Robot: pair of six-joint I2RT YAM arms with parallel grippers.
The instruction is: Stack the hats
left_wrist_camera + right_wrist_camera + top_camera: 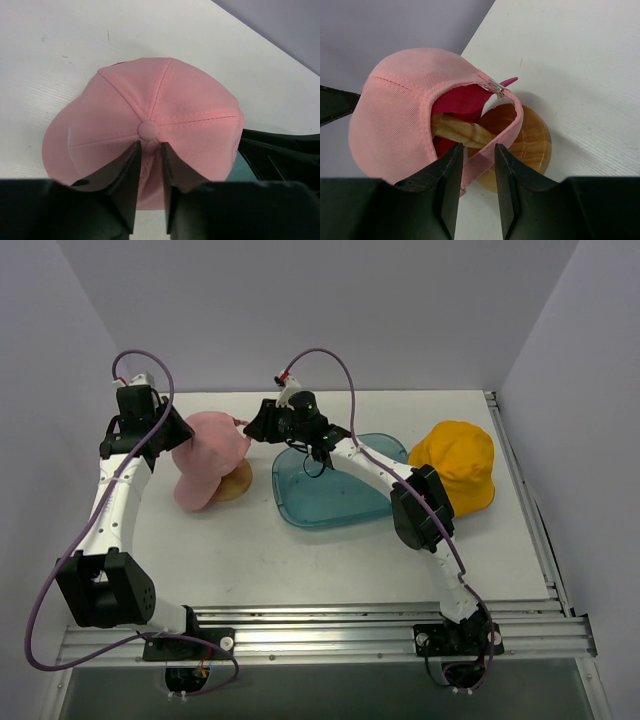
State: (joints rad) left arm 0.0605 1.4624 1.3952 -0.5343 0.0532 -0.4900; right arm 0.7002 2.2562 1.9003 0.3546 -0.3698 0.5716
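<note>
A pale pink hat [210, 452] [165, 95] [395, 115] sits over the round-topped wooden stand [240, 485] [530, 145]. Its magenta inside [455, 106] shows through the back opening. My left gripper [172, 432] [150, 150] presses on the crown just below the top button, its fingers close together with a puckered fold of pink cloth pinched between them. My right gripper [255, 423] [478, 150] is at the hat's back, and the pink back strap crosses between its fingers and touches both. A yellow-orange hat [458, 465] lies apart at the right.
A translucent teal oval tray [320, 505] [240, 165] lies on the white table between the stand and the yellow-orange hat, under the right arm. Grey walls close in the back and both sides. A metal rail runs along the table's near edge.
</note>
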